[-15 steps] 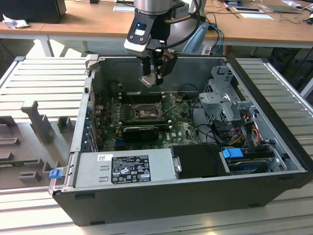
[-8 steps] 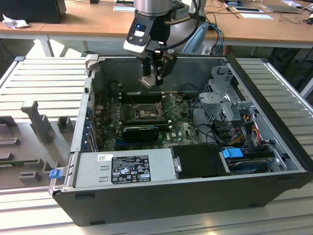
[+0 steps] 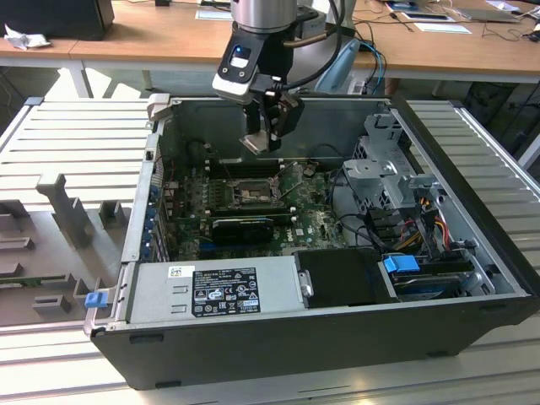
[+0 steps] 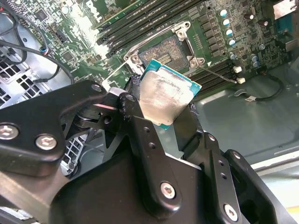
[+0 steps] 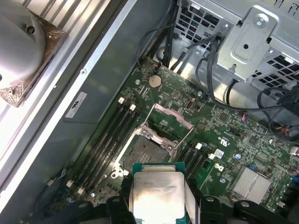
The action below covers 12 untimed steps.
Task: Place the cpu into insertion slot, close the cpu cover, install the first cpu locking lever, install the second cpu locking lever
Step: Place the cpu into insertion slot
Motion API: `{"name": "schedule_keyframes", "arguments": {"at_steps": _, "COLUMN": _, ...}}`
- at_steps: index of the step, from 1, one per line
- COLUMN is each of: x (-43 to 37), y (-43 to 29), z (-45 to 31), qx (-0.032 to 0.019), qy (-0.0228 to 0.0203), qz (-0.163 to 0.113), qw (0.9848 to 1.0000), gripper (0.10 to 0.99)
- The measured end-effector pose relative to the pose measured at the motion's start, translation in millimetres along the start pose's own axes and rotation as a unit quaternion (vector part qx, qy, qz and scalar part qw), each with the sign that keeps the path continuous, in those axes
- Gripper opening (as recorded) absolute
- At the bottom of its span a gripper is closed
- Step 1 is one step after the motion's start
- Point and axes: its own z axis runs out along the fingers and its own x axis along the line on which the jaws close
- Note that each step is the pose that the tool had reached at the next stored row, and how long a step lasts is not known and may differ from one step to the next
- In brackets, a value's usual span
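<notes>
Finding 1, grasp: the gripper (image 3: 263, 145) is clenched on the cpu (image 4: 168, 98), one finger on each of two opposite edges, with the pale metal face showing in both wrist views.

Finding 2, position: the chip hangs in the air inside the open computer case (image 3: 278, 346), clear of the green board (image 5: 243, 140) and touching nothing but the fingers.

Finding 3, governing relation: the insertion slot (image 5: 148, 151) lies below the chip and well apart from it. In the exterior view it sits slightly nearer and toward the exterior view's left of the gripper. The chip is square, so it has no long axis. In the first wrist view its edges look turned relative to the socket's edges, and I judge it is not yet aligned.

Finding 4, socket state: the cpu cover (image 5: 173, 115) stands hinged up on the socket's far side, and the socket is bare.

Finding 5, count: one chip, one slot, one cover, one gripper. Two locking levers show in the second wrist view, a first lever (image 4: 149, 42) and a second lever (image 4: 217, 73), both apparently unlatched.
</notes>
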Motion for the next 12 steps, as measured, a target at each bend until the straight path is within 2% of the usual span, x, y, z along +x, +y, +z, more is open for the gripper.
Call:
{"name": "schedule_keyframes", "arguments": {"at_steps": 7, "x": -0.1, "y": -0.3, "z": 3.2, "qx": -0.0002, "qy": -0.0005, "qz": 0.006, "qw": 1.0, "gripper": 0.529}}
{"name": "schedule_keyframes", "arguments": {"at_steps": 10, "x": -0.1, "y": -0.4, "z": 4.7, "qx": -0.0005, "qy": -0.0022, "qz": 0.027, "qw": 0.9996, "gripper": 0.529}}
{"name": "schedule_keyframes", "arguments": {"at_steps": 12, "x": -0.1, "y": -0.5, "z": 6.5, "qx": -0.0009, "qy": -0.0044, "qz": 0.054, "qw": 0.9985, "gripper": 0.529}}
